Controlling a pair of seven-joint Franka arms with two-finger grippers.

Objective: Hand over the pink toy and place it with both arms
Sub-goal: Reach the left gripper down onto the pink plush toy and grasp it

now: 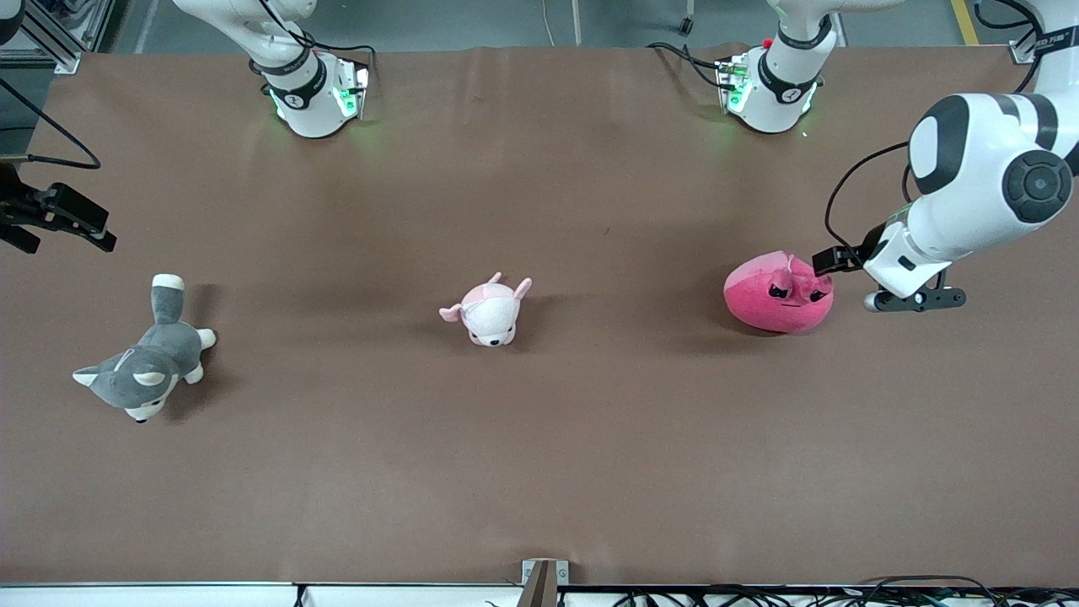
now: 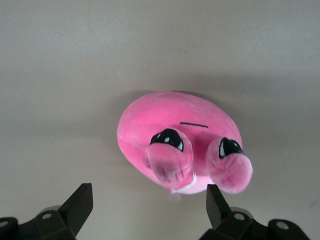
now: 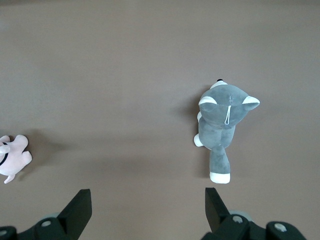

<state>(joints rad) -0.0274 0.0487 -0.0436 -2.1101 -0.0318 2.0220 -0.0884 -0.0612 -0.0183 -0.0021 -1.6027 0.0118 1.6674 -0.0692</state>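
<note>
A hot-pink, rounded plush toy with small dark eyes and a thin mouth line [image 1: 779,295] lay on the brown cloth-covered table [image 1: 539,472] toward the left arm's end. The left arm's black two-finger gripper [image 1: 851,278] was coming down toward the toy, still well above it, its fingers spread wide and holding nothing; in the left wrist view the toy [image 2: 180,142] sat apart from the two black fingertips [image 2: 77,205], its two stubby pink bumps turned toward that camera.

A smaller pale pink-and-white puppy plush [image 1: 489,310] lay near the middle of the table, well apart from the pink toy. A grey-and-white husky plush [image 1: 147,358] lay toward the right arm's end, a little nearer the front camera than the other two.

The right arm waited with its black gripper [image 1: 59,221] raised at the edge of the front view over its own end of the table. Its wrist view showed the fingers [image 3: 80,210] likewise spread and empty, with the husky [image 3: 222,130] and part of the puppy [image 3: 12,157] on the table below.
</note>
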